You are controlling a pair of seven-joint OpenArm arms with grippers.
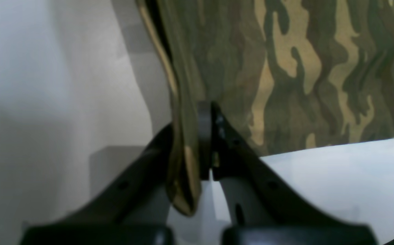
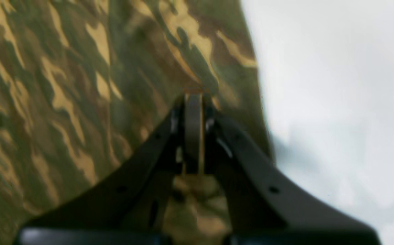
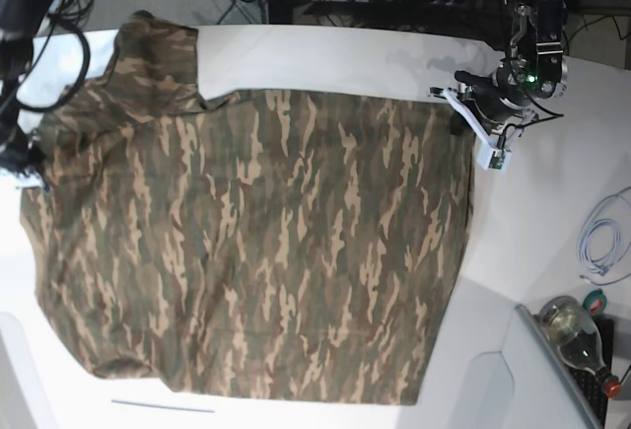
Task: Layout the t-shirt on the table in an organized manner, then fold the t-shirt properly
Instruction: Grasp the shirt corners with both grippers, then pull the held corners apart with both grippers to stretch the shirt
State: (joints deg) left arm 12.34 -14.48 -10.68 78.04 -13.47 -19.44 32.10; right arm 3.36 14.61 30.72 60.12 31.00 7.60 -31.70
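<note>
No brand, label or readable writing is showing anywhere. 1 camouflage t-shirt is lying spread across the white tabletop, covering most of it in the base view, with 1 sleeve reaching toward the far edge. 2 arms are working at opposite ends of the cloth. The left claw is sitting closed on the t-shirt, pinching a folded edge of fabric between its 2 dark fingers, with a flap of cloth hanging down past them; in the base view this claw is meeting the shirt's far corner on that view's right, its arm coming in from the far side and angled down toward the tabletop. The right claw is likewise clamped shut on the t-shirt, a thin strip of cloth caught between its fingers and more fabric bunched below them; the white tabletop is showing beside it. In the base view the right arm is standing at the left edge, its claw mostly hidden there. At the lower right corner, 1 coiled white cable and 1 glass bottle are lying off the shirt.
</note>
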